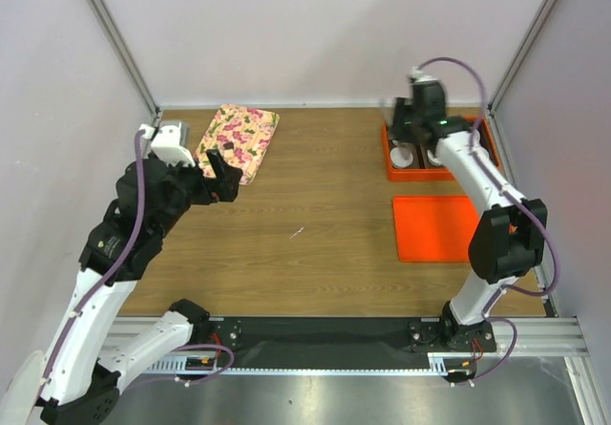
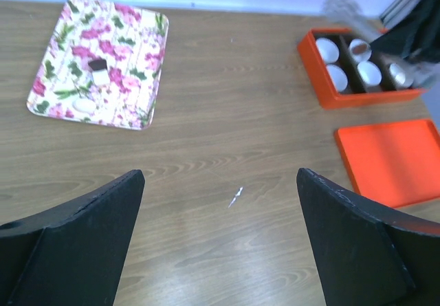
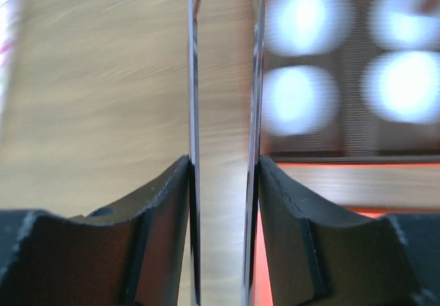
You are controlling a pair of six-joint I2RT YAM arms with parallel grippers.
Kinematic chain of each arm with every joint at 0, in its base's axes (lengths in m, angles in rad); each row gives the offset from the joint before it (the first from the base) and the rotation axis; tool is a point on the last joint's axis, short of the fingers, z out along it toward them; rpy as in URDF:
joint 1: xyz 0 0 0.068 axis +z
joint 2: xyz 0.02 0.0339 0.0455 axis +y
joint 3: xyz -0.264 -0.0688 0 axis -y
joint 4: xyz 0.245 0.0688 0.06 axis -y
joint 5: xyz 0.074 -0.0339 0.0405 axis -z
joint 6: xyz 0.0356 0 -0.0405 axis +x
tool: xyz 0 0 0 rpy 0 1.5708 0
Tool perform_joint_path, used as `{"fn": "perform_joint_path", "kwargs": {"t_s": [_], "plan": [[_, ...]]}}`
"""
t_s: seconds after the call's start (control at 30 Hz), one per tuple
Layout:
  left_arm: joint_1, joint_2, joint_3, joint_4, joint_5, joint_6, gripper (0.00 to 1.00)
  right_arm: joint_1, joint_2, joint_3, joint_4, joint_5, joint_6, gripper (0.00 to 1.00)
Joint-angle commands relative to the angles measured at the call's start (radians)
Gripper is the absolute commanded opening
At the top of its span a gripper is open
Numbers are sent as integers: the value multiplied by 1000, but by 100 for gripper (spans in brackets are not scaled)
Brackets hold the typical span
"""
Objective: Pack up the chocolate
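One dark brown chocolate lies on the floral tray, seen from above as a dark speck, the chocolate. My left gripper is open wide and empty above bare wood, just in front of the tray. My right gripper hangs over the left edge of the orange box at the back right. In the right wrist view its thin blades stand apart with nothing between them. White paper cups fill the box, blurred.
The flat orange lid lies in front of the box. White pieces rest on the tray. A small white scrap sits mid-table. Walls and metal frame posts close in the back and sides.
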Motion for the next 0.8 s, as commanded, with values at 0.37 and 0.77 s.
{"fn": "perform_joint_path", "kwargs": {"t_s": [0.37, 0.77], "plan": [[7, -66, 118, -64, -35, 31, 100, 654, 315, 165, 317, 104, 8, 49], [7, -88, 87, -52, -51, 38, 100, 736, 610, 455, 326, 136, -52, 51]]}}
